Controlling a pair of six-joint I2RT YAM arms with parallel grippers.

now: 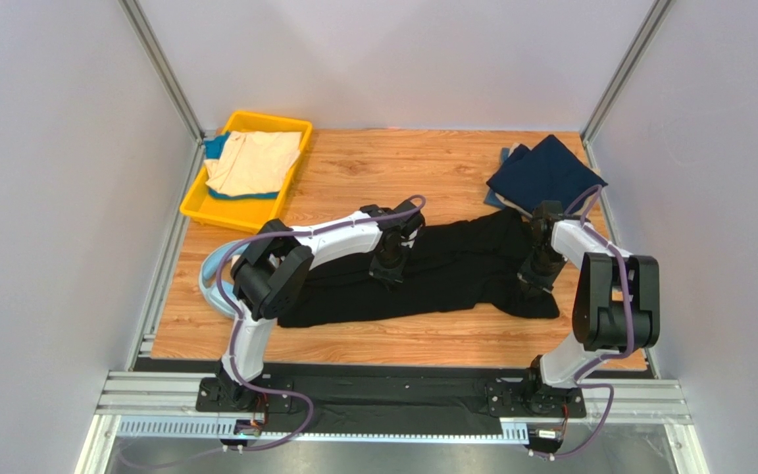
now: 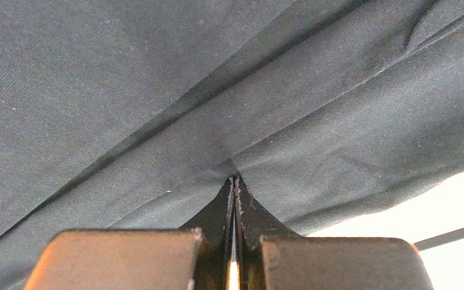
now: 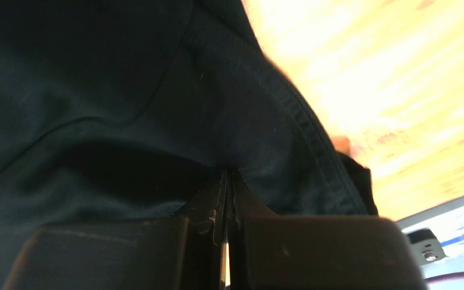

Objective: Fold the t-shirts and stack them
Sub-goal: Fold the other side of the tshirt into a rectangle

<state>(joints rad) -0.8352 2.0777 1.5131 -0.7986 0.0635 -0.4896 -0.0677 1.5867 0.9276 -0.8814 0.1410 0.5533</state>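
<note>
A large black t-shirt (image 1: 442, 272) lies spread across the middle of the wooden table. My left gripper (image 1: 389, 272) is shut on a fold of the black cloth (image 2: 156, 90) near its middle; the cloth puckers at the tips (image 2: 235, 178). My right gripper (image 1: 534, 279) is shut on the shirt near its right hem (image 3: 301, 121), tips (image 3: 226, 172) pinched into the cloth. A navy blue t-shirt (image 1: 544, 173) lies folded at the back right. A beige t-shirt (image 1: 252, 161) lies in the yellow tray.
The yellow tray (image 1: 195, 205) stands at the back left, with a teal cloth (image 1: 217, 146) under the beige shirt. A light-blue cloth lies at the left, partly behind my left arm. The table's right edge and frame rail (image 3: 446, 223) are close to my right gripper.
</note>
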